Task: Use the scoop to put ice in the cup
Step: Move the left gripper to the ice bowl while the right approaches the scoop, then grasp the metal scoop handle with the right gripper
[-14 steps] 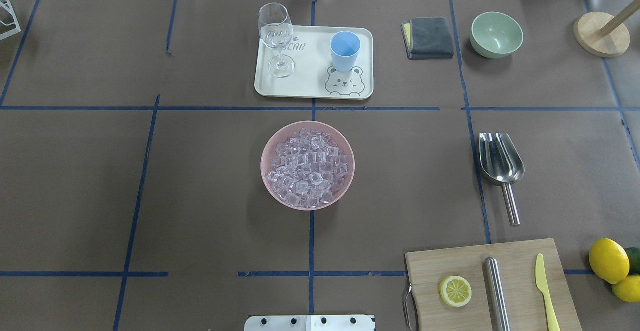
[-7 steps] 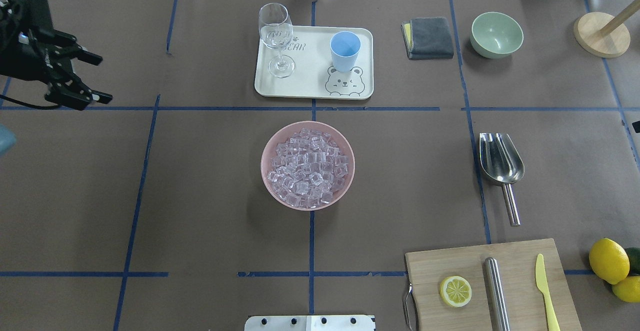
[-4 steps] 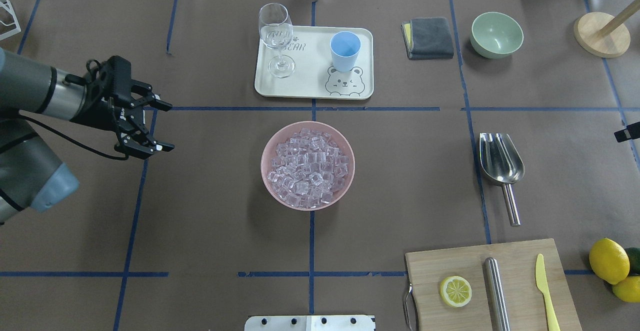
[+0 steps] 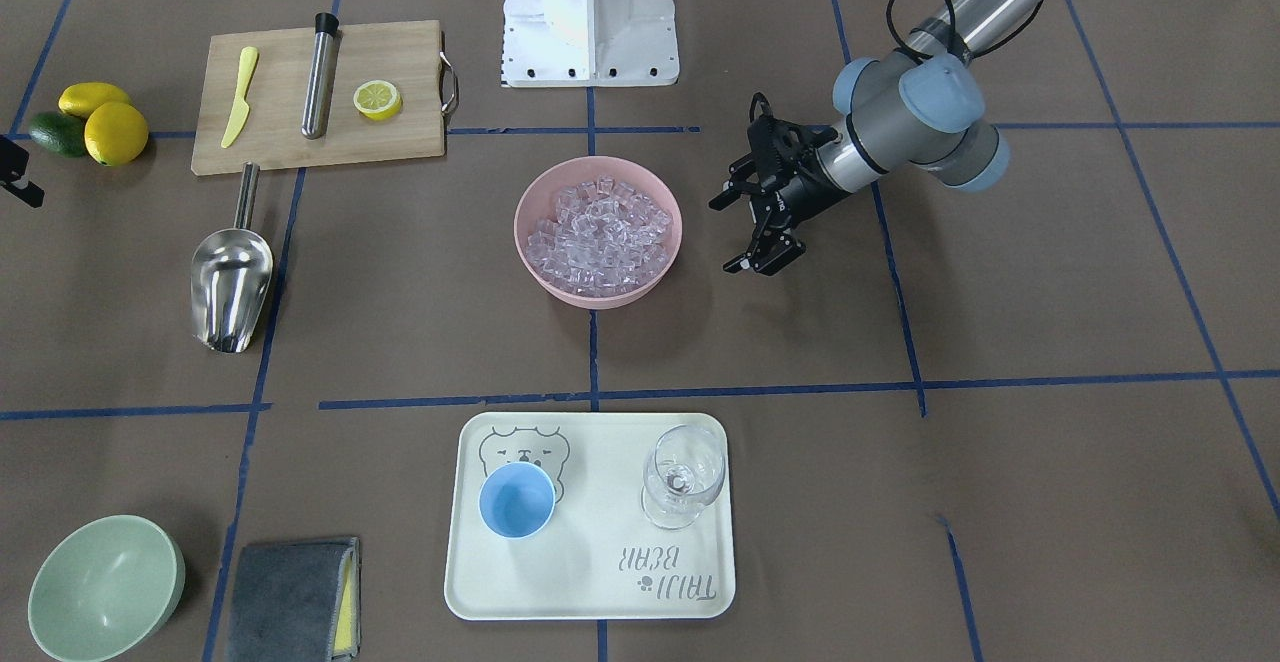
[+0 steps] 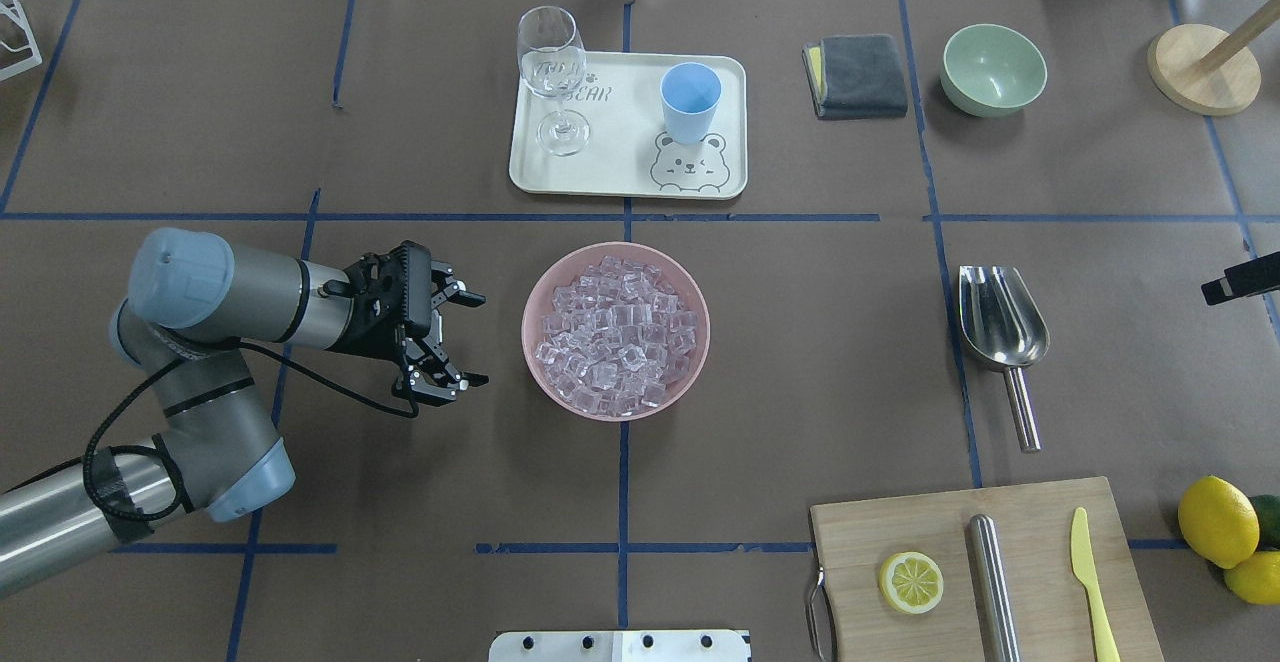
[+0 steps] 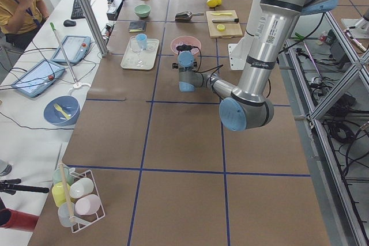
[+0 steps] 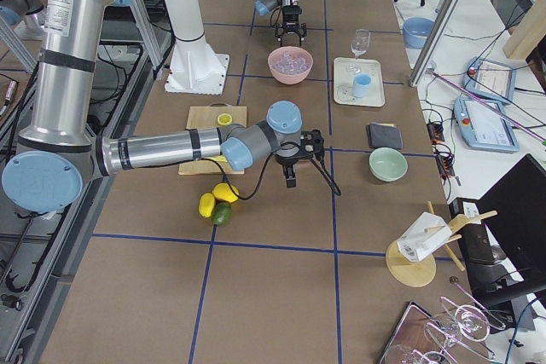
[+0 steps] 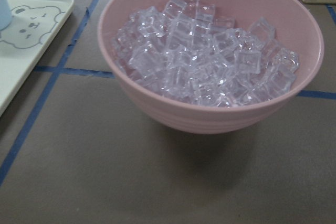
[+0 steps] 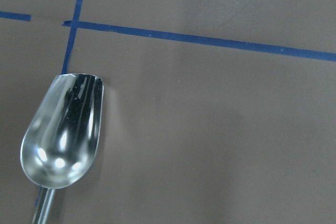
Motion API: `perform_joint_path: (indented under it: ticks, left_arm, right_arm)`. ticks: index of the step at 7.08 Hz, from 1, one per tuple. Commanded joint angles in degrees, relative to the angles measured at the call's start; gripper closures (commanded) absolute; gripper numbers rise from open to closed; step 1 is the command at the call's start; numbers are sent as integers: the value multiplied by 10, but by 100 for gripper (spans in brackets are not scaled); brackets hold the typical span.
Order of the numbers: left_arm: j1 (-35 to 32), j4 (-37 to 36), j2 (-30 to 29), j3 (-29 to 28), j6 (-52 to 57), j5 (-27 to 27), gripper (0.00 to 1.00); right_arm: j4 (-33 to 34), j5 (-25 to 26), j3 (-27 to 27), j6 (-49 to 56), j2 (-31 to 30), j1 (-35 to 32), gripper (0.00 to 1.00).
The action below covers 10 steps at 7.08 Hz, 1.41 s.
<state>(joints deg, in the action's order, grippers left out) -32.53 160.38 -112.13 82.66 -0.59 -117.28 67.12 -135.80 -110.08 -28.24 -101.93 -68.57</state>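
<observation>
The ice (image 5: 612, 332) is piled in a pink bowl (image 5: 532, 357) at the table's middle, and fills the left wrist view (image 8: 205, 61). My left gripper (image 5: 480, 338) is open and empty, just left of the bowl, its fingers pointing at it; it also shows in the front view (image 4: 722, 237). The light-blue cup (image 5: 690, 102) stands upright on a cream tray (image 5: 620, 162) beyond the bowl. The steel scoop (image 5: 1000, 322) lies flat on the table at the right and shows in the right wrist view (image 9: 63, 135). Of my right gripper only one black finger (image 5: 1240, 280) shows at the right edge, right of the scoop.
A stemmed glass (image 5: 552, 72) shares the tray. A grey cloth (image 5: 856, 75), a green bowl (image 5: 993, 69) and a wooden stand (image 5: 1203, 67) sit at the back right. A cutting board (image 5: 1040, 532) with a lemon slice, steel cylinder and yellow knife is front right, lemons (image 5: 1217, 520) beside it.
My left arm has swept in from the far left edge to just beside the pink bowl, gripper open throughout. A right gripper finger has edged in at the right edge.
</observation>
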Motion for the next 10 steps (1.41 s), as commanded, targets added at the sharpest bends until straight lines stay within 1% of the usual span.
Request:
perform_joint_path:
  ticks: [1, 2, 4, 5, 6, 8, 9, 10]
  left_arm:
    - [18, 12, -20, -20, -6, 13, 0]
    - [18, 12, -20, -20, -7, 13, 0]
    - [18, 12, -24, -20, -12, 13, 0]
    - [18, 13, -24, -20, -12, 13, 0]
    - [18, 14, -25, -20, -12, 13, 0]
    - [18, 20, -25, -20, -12, 13, 0]
    - [18, 20, -25, -20, -12, 13, 0]
    - [18, 20, -25, -20, -12, 13, 0]
  right_arm:
    - [-1, 57, -59, -104, -21, 63, 0]
    - [-1, 85, -72, -163, -21, 99, 0]
    - [-43, 161, -83, -296, -21, 197, 1]
    - [-51, 224, -81, -357, -15, 269, 1]
    - [-49, 269, -79, -374, -13, 313, 1]
    - [-31, 278, -69, -375, 11, 345, 9]
    - [9, 279, -60, -375, 40, 348, 12]
    - [34, 278, -59, -367, 49, 358, 19]
